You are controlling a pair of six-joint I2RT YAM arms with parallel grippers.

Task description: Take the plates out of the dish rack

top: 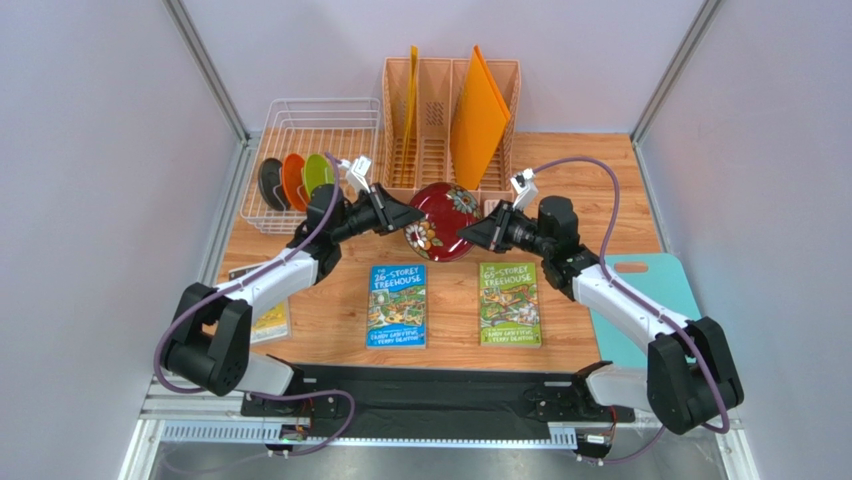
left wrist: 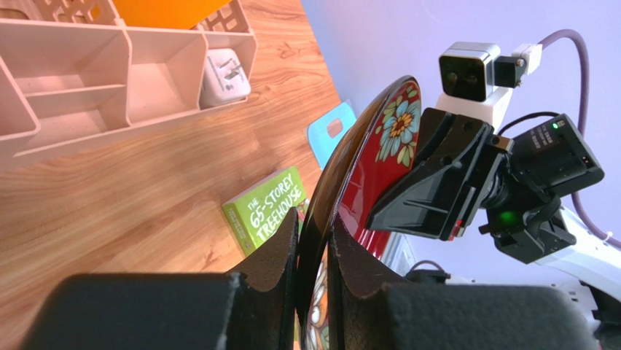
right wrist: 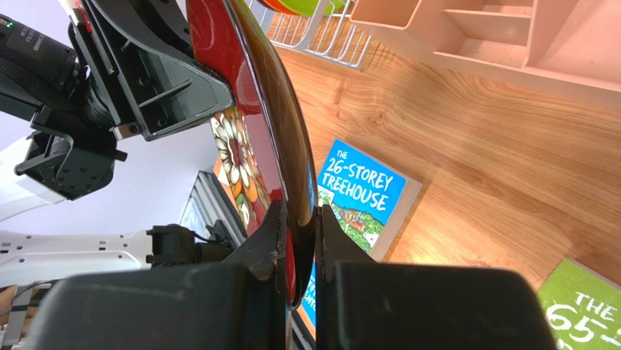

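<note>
The dark red floral plate [top: 440, 220] hangs in the air over the table's middle, held by both grippers. My left gripper [top: 412, 218] is shut on its left rim; the left wrist view shows the plate [left wrist: 383, 146] edge-on between the jaws. My right gripper [top: 468, 236] is shut on its right rim; the right wrist view shows the plate [right wrist: 251, 109] clamped the same way. The black plate [top: 270, 185], the orange plate [top: 293, 180] and the lime green plate [top: 317, 175] stand upright in the white wire dish rack [top: 310, 120] at the back left.
A peach slotted organizer [top: 440, 150] with tall orange folders [top: 480, 115] stands behind the plate. A blue book [top: 397, 305] and a green book [top: 509, 304] lie below it. A teal board [top: 645, 300] lies at the right. Another book lies by the left arm.
</note>
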